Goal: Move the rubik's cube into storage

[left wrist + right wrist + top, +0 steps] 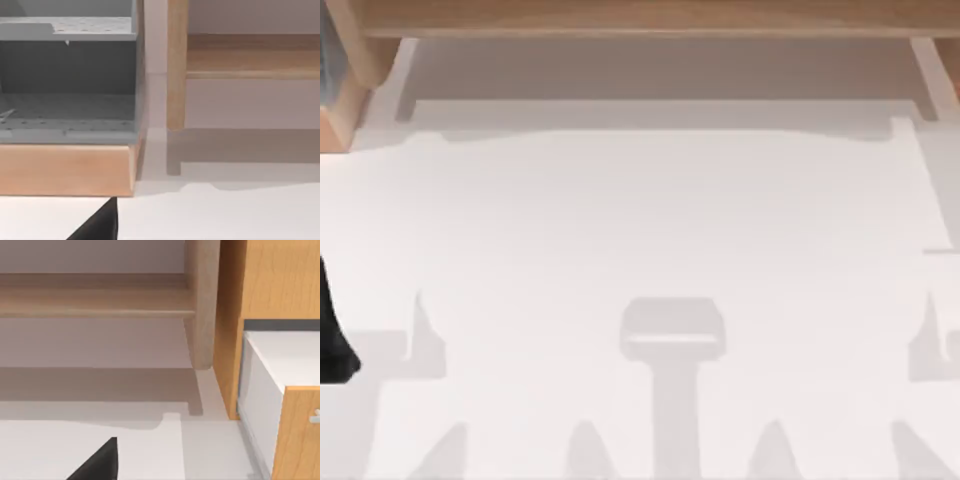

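You have a wide, bare stretch of white table (640, 220) to move in, running from the near edge up to the long wooden shelf (640, 18) that spans the far side. Grey shadows (672, 340) lie across the near half of the table, and a band of shade falls under the shelf's front edge. Your left arm (332, 335) is a dark shape at the table's left edge, about halfway back. The left gripper (97, 225) is a black wedge low in the left wrist view, just above the tabletop. You cannot tell how far it is open or whether it holds anything. Ahead of it stands a grey open unit (65, 75) with perforated shelves, set on a wooden base (65, 167) whose corner meets the table. Just beside that corner, a narrow gap separates the unit from an upright wooden post (176, 65), and past the post there is open room beneath the shelf. The right gripper (97, 465) is a similar black wedge over the white surface in the right wrist view, and you cannot tell its opening or load either. In front of it another wooden leg (202, 305) stands close beside a wooden cabinet (270, 280). What looks like a pale drawer (280, 360) with a wooden front stands out from the cabinet toward the table. You cannot tell where the rubik's cube is.
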